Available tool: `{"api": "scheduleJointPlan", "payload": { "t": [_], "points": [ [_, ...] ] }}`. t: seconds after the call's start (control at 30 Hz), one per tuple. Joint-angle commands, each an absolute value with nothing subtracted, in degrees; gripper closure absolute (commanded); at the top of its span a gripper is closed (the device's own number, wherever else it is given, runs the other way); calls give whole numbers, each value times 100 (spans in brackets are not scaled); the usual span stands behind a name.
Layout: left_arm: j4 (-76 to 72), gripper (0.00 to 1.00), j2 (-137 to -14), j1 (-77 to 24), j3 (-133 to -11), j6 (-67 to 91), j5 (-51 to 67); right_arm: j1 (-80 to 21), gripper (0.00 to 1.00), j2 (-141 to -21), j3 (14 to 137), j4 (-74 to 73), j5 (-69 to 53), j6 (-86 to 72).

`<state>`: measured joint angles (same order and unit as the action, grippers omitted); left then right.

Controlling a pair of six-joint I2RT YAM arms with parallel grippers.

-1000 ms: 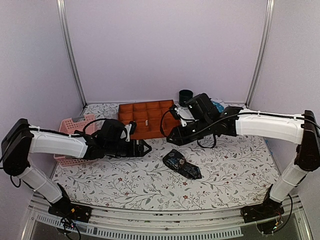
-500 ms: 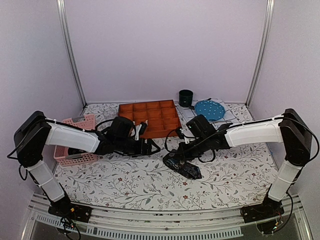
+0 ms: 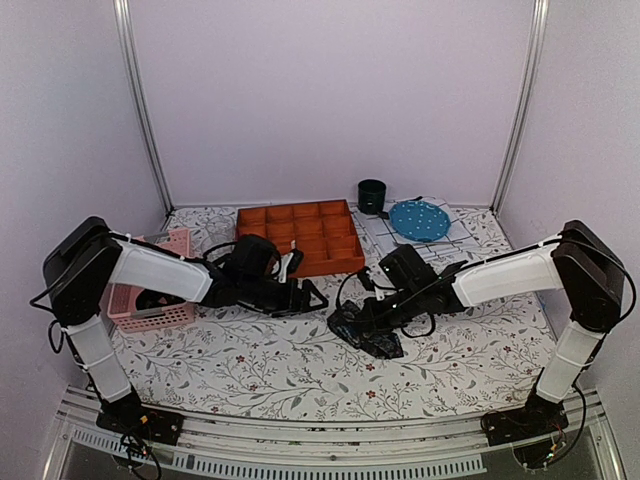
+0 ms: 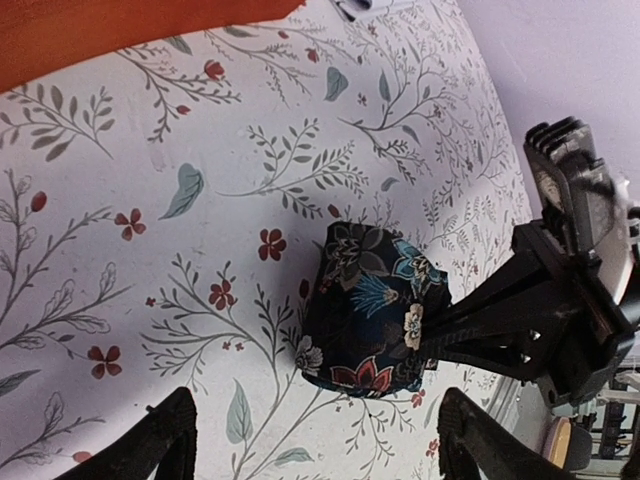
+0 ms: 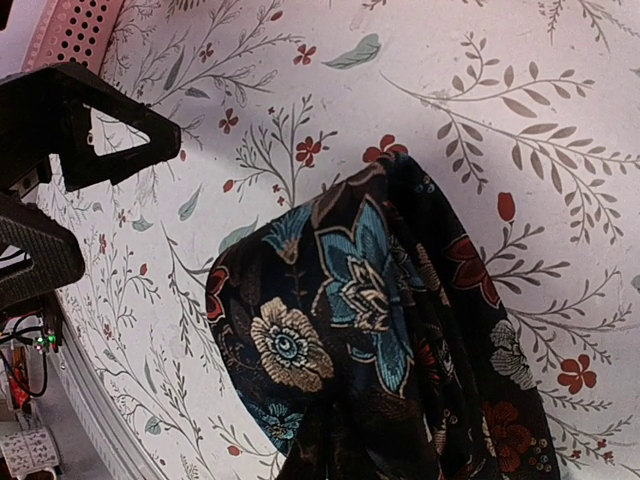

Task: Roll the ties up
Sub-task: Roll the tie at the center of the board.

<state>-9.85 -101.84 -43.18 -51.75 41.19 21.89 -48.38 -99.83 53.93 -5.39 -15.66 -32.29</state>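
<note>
One tie (image 3: pixel 368 334) lies bunched on the flowered tablecloth, dark fabric with blue, cream and red flowers. It also shows in the left wrist view (image 4: pixel 368 310) and fills the lower middle of the right wrist view (image 5: pixel 390 330). My right gripper (image 3: pixel 360 318) is down at its right side; its fingers (image 4: pixel 470 330) close together on the fabric's edge. In the right wrist view they show dark against the tie. My left gripper (image 3: pixel 316 297) is open and empty, low over the cloth just left of the tie, its fingertips (image 4: pixel 160 440) wide apart.
An orange compartment tray (image 3: pixel 298 238) stands behind the grippers. A pink basket (image 3: pixel 165 240) is at the left under the left arm. A dark cup (image 3: pixel 372 195) and a blue dotted plate (image 3: pixel 420 218) are at the back right.
My right arm came down from beside the orange tray onto the tie. My left gripper slid right toward the tie. The tie has bunched slightly.
</note>
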Motion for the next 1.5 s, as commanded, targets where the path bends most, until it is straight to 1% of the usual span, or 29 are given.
{"api": "scheduleJointPlan", "payload": {
  "t": [0.0,0.33,0.63,0.83,1.03,1.2,1.47],
  "points": [
    [-1091,20,-10386,-4287,-5400,4078,2467,-4787,97,-10107,5045,-514,-1582,-3326],
    [-802,21,-10997,-4511,-6065,3849,2731,-4728,99,-10054,4771,-304,-1660,-3337],
    [-640,22,-11586,-4565,-6407,3769,2865,-4689,100,-10034,4621,-155,-1731,-3327],
    [-512,24,-11813,-4674,-6565,3649,3038,-4681,100,-10041,4568,-75,-1774,-3323],
    [-812,27,-11920,-4693,-6511,3755,3470,-4679,100,-10076,4559,-35,-1785,-3338],
    [-999,36,-11999,-4745,-6487,3801,3738,-4679,100,-10083,4562,-3,-1809,-3344],
    [-1125,64,-11966,-4753,-6451,3907,3645,-4681,100,-10057,4569,47,-1964,-3358]
  ]
}}
